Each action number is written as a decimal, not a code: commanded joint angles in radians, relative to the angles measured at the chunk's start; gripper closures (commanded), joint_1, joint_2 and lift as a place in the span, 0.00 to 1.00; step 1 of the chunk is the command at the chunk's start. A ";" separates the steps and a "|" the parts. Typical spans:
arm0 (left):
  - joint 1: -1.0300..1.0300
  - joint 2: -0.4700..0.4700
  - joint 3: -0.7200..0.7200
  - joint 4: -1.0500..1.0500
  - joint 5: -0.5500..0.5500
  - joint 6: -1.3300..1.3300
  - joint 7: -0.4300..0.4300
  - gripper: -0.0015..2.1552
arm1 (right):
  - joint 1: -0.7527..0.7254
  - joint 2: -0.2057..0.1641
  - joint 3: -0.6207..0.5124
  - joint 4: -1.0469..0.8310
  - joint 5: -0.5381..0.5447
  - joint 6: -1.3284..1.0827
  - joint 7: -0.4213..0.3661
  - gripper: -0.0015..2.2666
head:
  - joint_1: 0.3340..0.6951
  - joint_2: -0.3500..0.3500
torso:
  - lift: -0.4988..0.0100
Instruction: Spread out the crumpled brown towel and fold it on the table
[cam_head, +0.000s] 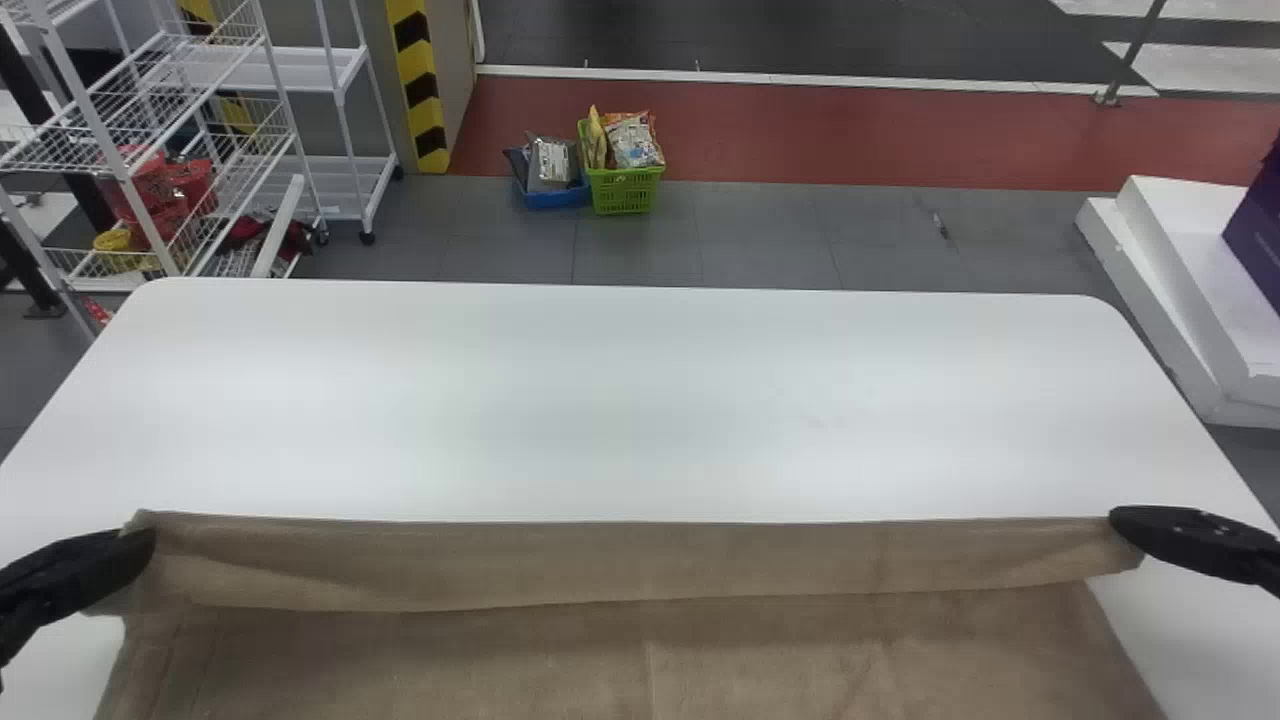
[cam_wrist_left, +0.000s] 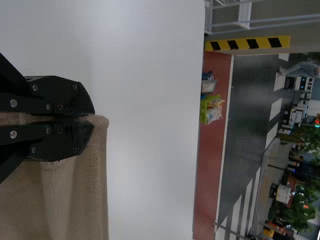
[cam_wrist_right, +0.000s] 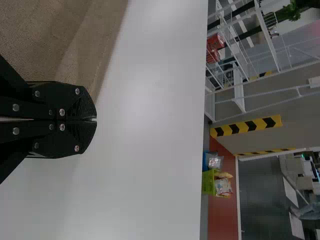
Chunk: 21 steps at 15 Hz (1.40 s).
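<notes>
The brown towel (cam_head: 640, 660) lies spread wide over the near part of the white table, its far edge stretched straight between both grippers, with a band along that edge folded or draped over. My left gripper (cam_head: 140, 548) is at the towel's far left corner; in the left wrist view the left gripper (cam_wrist_left: 92, 119) is shut on the towel (cam_wrist_left: 75, 200). At the far right corner is my right gripper (cam_head: 1128, 530). In the right wrist view the right gripper (cam_wrist_right: 94, 120) has its fingers closed together, with the towel (cam_wrist_right: 65, 40) right beside them.
The white table (cam_head: 640, 400) extends beyond the towel to its rounded far corners. Past it on the floor stand a green basket (cam_head: 625, 190) and a blue one (cam_head: 555, 197). A white wire rack (cam_head: 150, 120) is at the back left, white boxes (cam_head: 1180, 300) at the right.
</notes>
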 joint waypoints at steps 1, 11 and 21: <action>0.006 -0.006 0.030 -0.010 0.021 0.024 -0.011 0.50 | 0.013 0.000 -0.015 -0.017 -0.016 -0.003 0.003 0.58 | 1.00 0.45 | 0.73; 0.094 -0.035 0.115 -0.038 0.103 0.033 -0.062 0.50 | 0.083 0.002 -0.032 -0.044 -0.047 -0.027 0.003 0.58 | 1.00 0.45 | 0.73; 0.146 -0.061 0.164 -0.061 0.152 0.073 -0.117 0.50 | 0.148 0.012 -0.073 -0.108 -0.078 -0.027 0.003 0.58 | 1.00 0.44 | 0.73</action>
